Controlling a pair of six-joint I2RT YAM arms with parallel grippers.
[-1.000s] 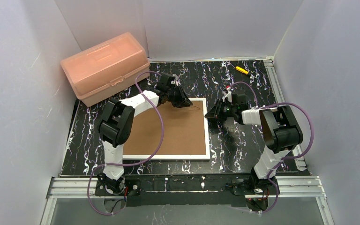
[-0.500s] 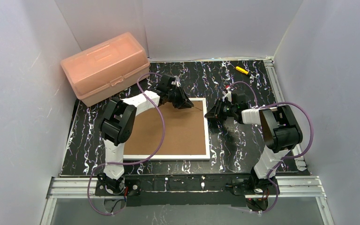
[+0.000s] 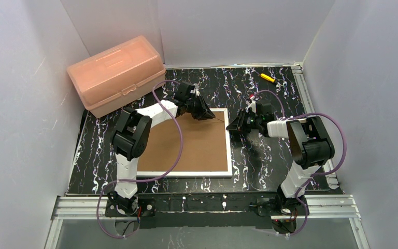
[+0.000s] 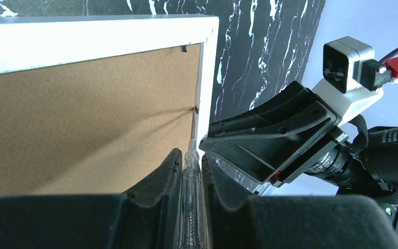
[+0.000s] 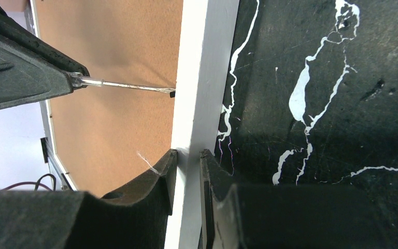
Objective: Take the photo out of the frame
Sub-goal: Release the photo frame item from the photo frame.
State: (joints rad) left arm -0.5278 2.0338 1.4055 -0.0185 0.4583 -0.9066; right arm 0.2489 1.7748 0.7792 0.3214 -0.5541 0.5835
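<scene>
Directly between its closed fingers, the left gripper (image 4: 189,162) clamps a clear-handled screwdriver (image 4: 192,207), its tip just ahead at a small tab (image 4: 196,109) on the edge of the frame (image 3: 230,150). The right gripper (image 5: 187,155) pinches that same edge. Beyond both, the brown back (image 3: 202,148) faces up; the photo is hidden beneath it. The photo is probably thin, bendable and easily creased, and best taken by an edge once the back lifts.

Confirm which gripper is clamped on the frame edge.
The right gripper: it pinches the white border of the frame. The left gripper holds a clear screwdriver instead.
</scene>
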